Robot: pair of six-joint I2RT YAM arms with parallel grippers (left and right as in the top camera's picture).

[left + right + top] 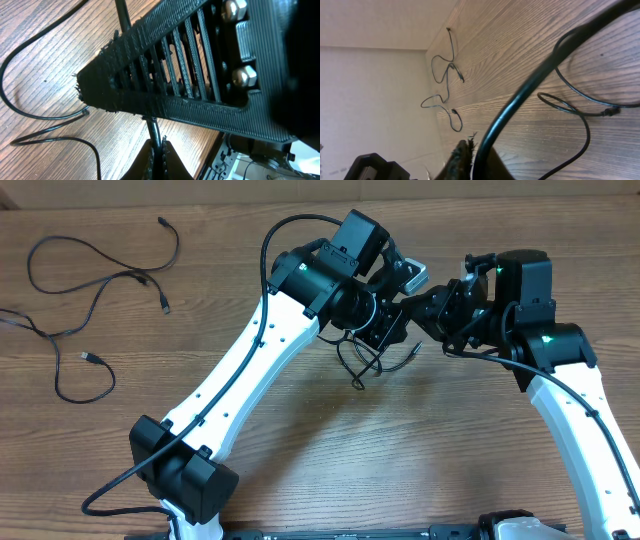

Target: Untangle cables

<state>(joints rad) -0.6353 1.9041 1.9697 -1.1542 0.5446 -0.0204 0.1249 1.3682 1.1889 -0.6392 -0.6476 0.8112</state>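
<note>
The left jaws, nearest the lens, are clamped shut on one thin black flexible cord [154, 131]. Above the brown wood-grain bench [420, 470], the small black tangle [362, 365] hangs in the air toward the far edge. The right jaws are starting to open. Pulling apart could tighten the knot or strain a small plug [610, 111].

A brown wood-grain desk [420, 450] fills the overhead view, its grain running from 9 to 3 o'clock. Even indoor light casts soft, blurred shadows near the centre. Along the 12 o'clock edge a narrow tan strip of wall [150, 190] meets the desktop. From the right wrist camera the wall shows plain and unmarked toward 9 o'clock, tan above off-white.
</note>
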